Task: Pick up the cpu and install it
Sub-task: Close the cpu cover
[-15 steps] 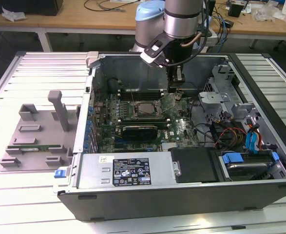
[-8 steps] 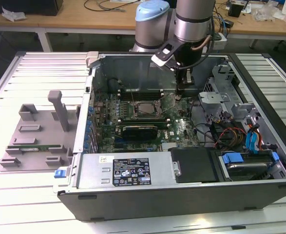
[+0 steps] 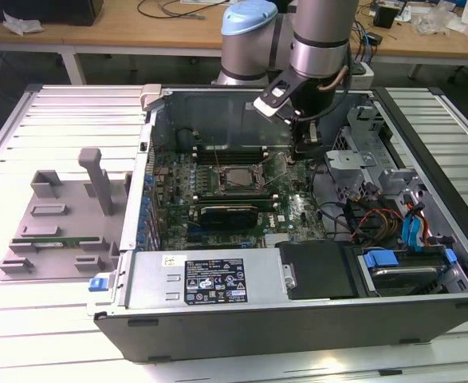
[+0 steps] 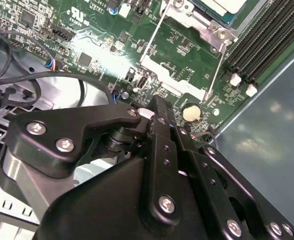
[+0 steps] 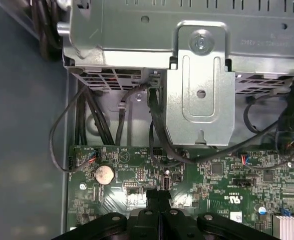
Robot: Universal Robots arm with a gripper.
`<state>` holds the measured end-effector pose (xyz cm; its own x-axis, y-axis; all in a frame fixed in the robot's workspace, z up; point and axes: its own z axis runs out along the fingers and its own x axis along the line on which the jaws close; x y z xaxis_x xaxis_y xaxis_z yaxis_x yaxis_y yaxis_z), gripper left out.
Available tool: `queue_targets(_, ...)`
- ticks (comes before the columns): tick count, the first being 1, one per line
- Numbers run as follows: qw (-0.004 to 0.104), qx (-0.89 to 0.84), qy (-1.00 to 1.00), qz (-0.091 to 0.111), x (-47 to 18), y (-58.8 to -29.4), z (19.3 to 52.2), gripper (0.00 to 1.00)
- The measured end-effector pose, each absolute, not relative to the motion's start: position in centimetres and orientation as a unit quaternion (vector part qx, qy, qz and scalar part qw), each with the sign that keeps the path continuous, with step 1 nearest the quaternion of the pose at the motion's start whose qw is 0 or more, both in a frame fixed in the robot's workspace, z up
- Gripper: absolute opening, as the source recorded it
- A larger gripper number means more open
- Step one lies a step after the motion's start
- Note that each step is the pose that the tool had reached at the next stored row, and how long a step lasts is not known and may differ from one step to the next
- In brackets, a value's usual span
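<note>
Exterior view, near to far. One dark sheet-metal computer case (image 3: pixel 297 323) is lying open. Its matte near wall is standing on the camera's side of the black-framed square socket (image 3: pixel 259 180). One glossy green motherboard (image 3: pixel 297 214), densely studded with small parts, is lying flat around the socket.

The cpu (image 3: pixel 237 177), one small flat square chip with a silver-grey metal top, is sitting inside the socket. In the second wrist view the cpu (image 4: pixel 219 5) is showing a smooth plate and a thin pale edge, right beside a bright stamped-metal retention frame (image 4: pixel 207 29).

One black angular gripper (image 3: pixel 306 155) of bolted links is hanging just to the exterior view's right of the socket, pointing down, low over the board. In both wrist views the gripper (image 4: pixel 156 104) (image 5: pixel 159 194) is showing two fingers pressing together with no gap and nothing visible between them.

One round silver coin cell (image 4: pixel 191 113) (image 5: pixel 104 174) is lying on the board near the fingertips, past the socket's frame. Two white latches (image 4: pixel 235 79) are capping black ribbed memory slots (image 4: pixel 267 40) beside the socket.

One silver and pale-blue tubular robot arm (image 3: pixel 321 32) is coming in from beyond the socket, its last segment standing nearly vertical.

Well apart from the socket, on the exterior view's left outside the case, one long green memory stick (image 3: pixel 54 239) is resting on a grey moulded plastic fixture (image 3: pixel 58 209).
</note>
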<state>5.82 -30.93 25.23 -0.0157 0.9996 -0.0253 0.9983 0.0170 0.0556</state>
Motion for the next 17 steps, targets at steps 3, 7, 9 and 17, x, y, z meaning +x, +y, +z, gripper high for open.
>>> queue_targets(3, 0.029, 0.701, 0.712, 0.010, 5.9, -30.9, 24.8, 0.11)
queue_targets(7, 0.029, 0.701, 0.713, 0.011, 5.5, -30.9, 24.4, 0.11)
queue_targets(9, 0.030, 0.701, 0.712, 0.011, 5.4, -30.9, 24.4, 0.11)
queue_targets(17, 0.044, 0.701, 0.712, 0.025, 2.8, -30.8, 24.4, 0.11)
